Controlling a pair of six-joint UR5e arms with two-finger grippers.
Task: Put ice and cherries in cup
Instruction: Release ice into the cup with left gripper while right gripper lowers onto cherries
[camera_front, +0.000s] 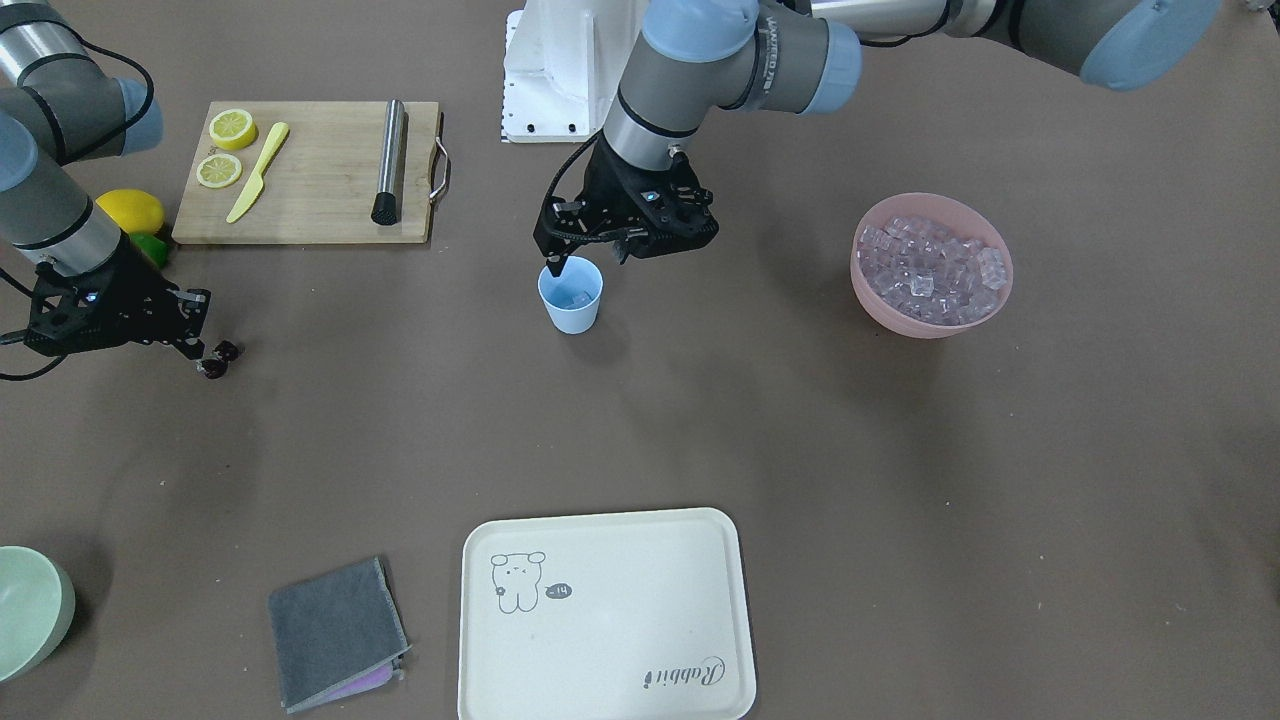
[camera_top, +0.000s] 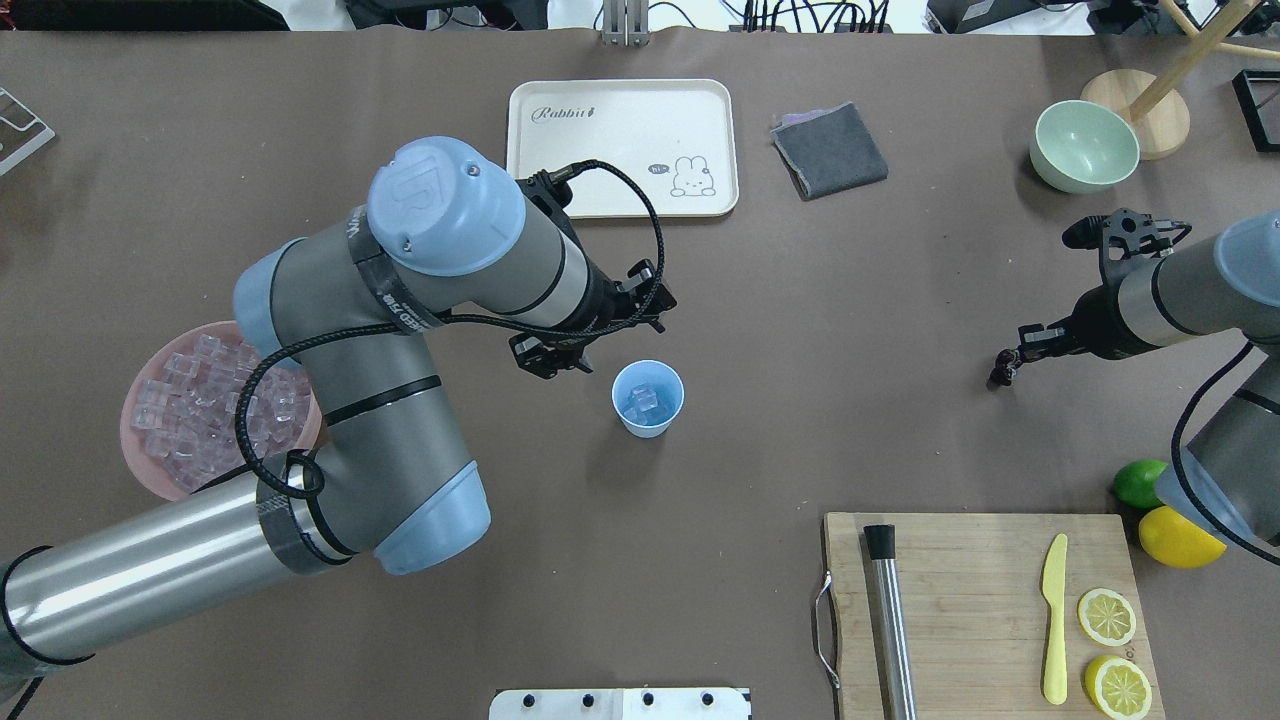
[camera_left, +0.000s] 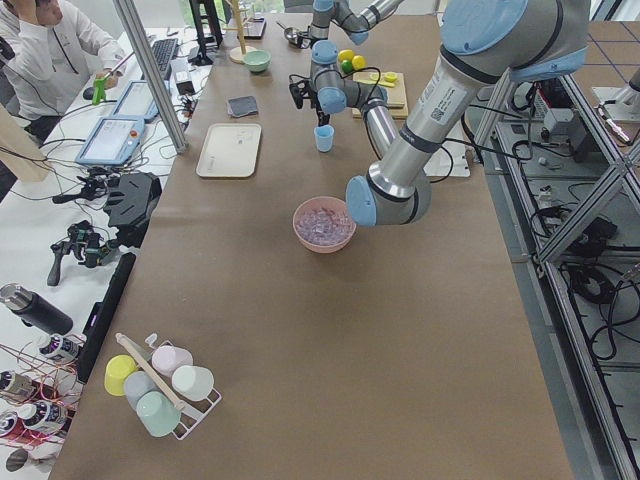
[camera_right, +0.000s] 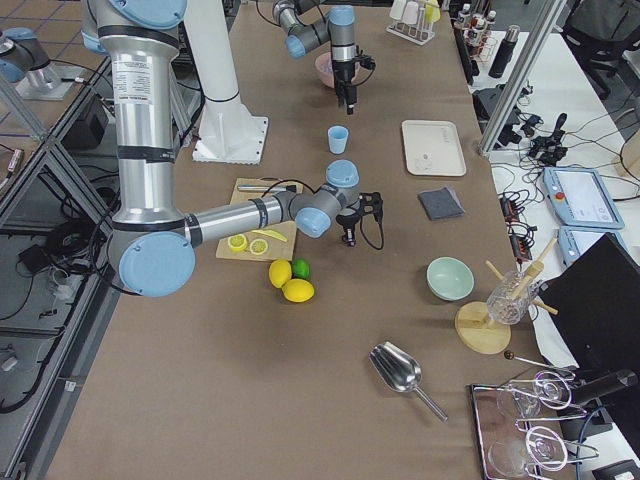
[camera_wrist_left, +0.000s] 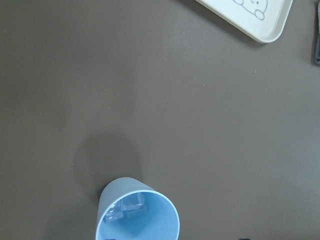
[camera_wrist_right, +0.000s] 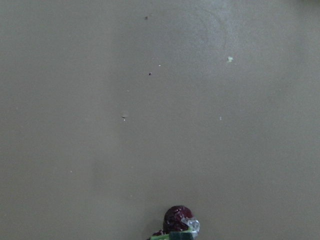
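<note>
The light blue cup (camera_front: 571, 297) stands upright mid-table with a few clear ice cubes (camera_top: 645, 401) inside; it also shows in the left wrist view (camera_wrist_left: 137, 220). My left gripper (camera_front: 588, 262) is open and empty, just above and beside the cup's rim on the pink bowl's side. More ice (camera_front: 930, 265) fills the pink bowl (camera_front: 925, 322). My right gripper (camera_front: 203, 352) is shut on the dark red cherries (camera_front: 219, 359), low over the table, far from the cup. One cherry (camera_wrist_right: 176, 219) shows at the bottom edge of the right wrist view.
A wooden cutting board (camera_front: 310, 200) holds two lemon halves (camera_front: 231, 128), a yellow knife (camera_front: 258, 172) and a metal muddler (camera_front: 389, 160). Two whole lemons (camera_front: 132, 210) and a lime lie beside it. A cream tray (camera_front: 600, 640), grey cloth (camera_front: 335, 630) and pale green bowl (camera_front: 30, 610) lie at the operators' edge.
</note>
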